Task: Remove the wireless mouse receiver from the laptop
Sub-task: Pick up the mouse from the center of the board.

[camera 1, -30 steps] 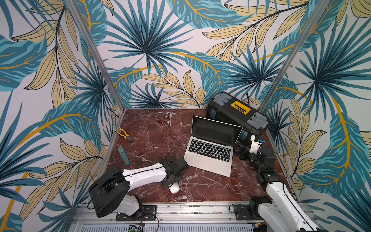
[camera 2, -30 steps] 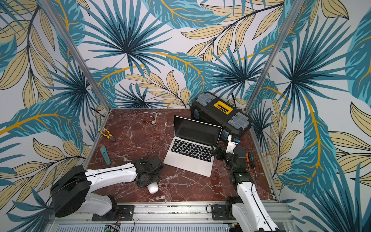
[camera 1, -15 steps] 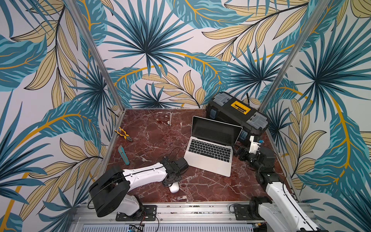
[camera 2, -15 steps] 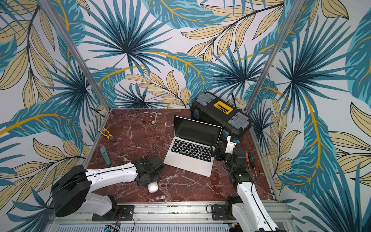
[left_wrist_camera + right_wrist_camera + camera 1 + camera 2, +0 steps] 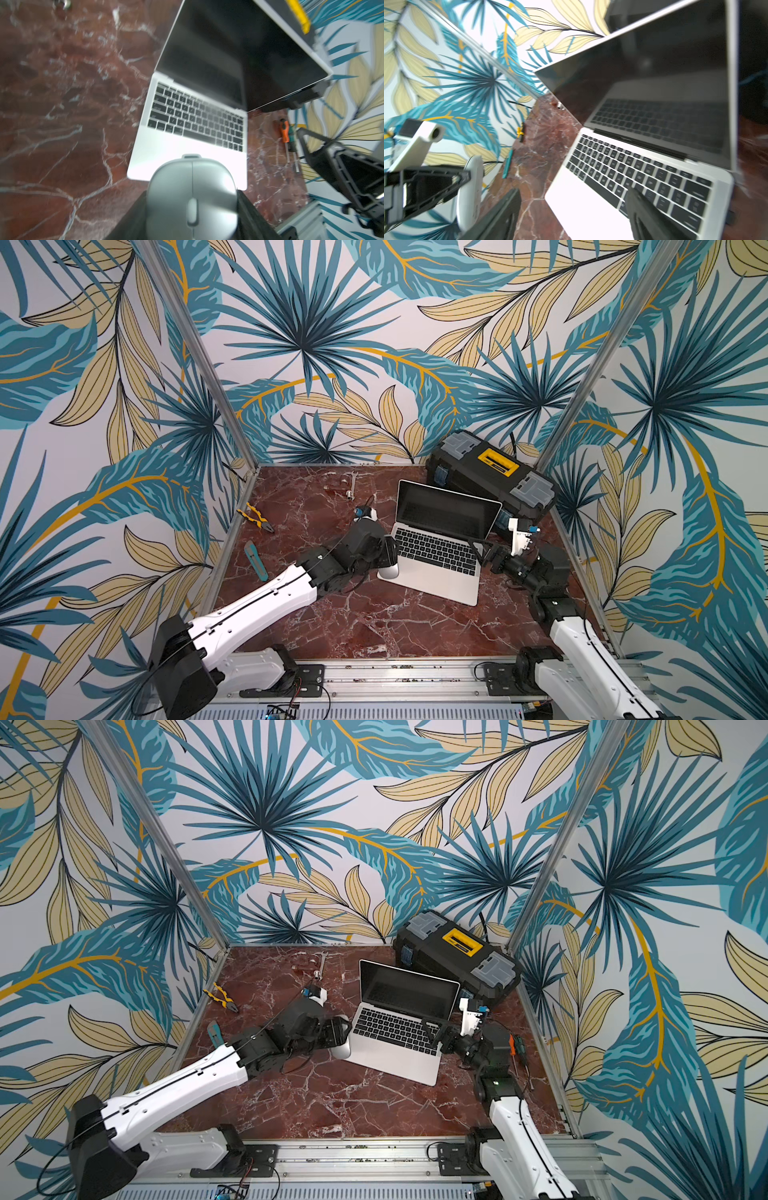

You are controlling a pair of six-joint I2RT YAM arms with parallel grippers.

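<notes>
Red-brown marble forms the desk (image 5: 374, 626), and the laptop (image 5: 434, 578) sits open near its middle in both top views, its dark screen tilted back toward a black toolbox (image 5: 492, 477) with a yellow handle. The left tool (image 5: 192, 216) is pinching a grey mouse (image 5: 192, 187), one dark finger (image 5: 135, 218) on each side of it, just beside the laptop's front left corner; whether the mouse rests on the marble cannot be told. The right tool (image 5: 574, 193) has its jaws spread wide, one finger over the keys near the laptop's right edge, gripping nothing. On that right edge, the right wrist view shows a small dark stub (image 5: 730, 216) that may be the wireless mouse receiver, though it is too blurred to be sure. Two screwdrivers (image 5: 287, 137) lie on the marble to the laptop's right.
</notes>
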